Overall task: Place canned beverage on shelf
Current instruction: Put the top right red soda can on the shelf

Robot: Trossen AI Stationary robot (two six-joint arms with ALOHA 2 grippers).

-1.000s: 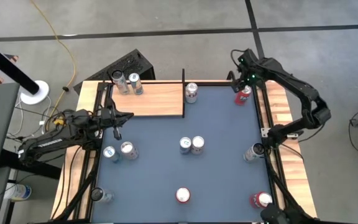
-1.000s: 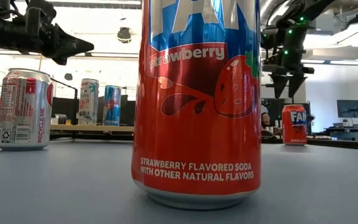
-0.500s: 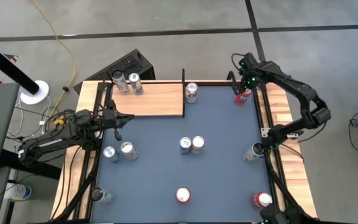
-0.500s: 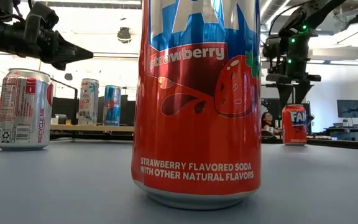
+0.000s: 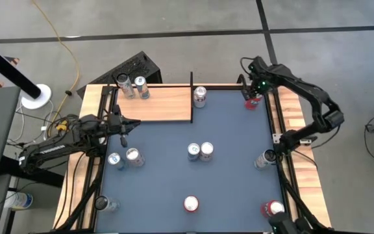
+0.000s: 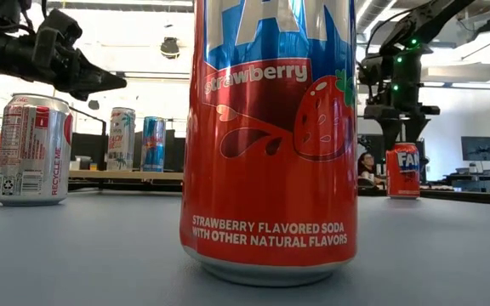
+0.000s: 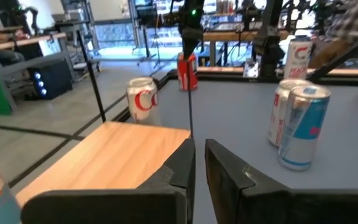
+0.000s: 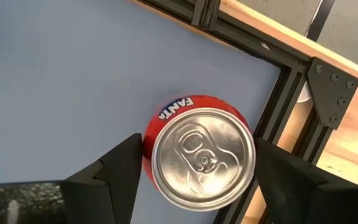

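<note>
Can [image 8: 197, 154] — red strawberry soda, upright near the table's [image 5: 226, 182] far right corner, rigid, slick-walled, probably light — sits between my right tool's [image 8: 194, 177] wide-spread fingers; best gripped mid-body.

Overhead, table-level, two wrist views; shared table [image 5: 226, 175].

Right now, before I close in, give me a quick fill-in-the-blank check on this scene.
1. The right tool is open around a red can with ___ printed on it.
2. The shelf holds ___ cans.
3. The left tool hangs beside the shelf with its fingers ___.

Missing words: Fanta; two; shut
</note>
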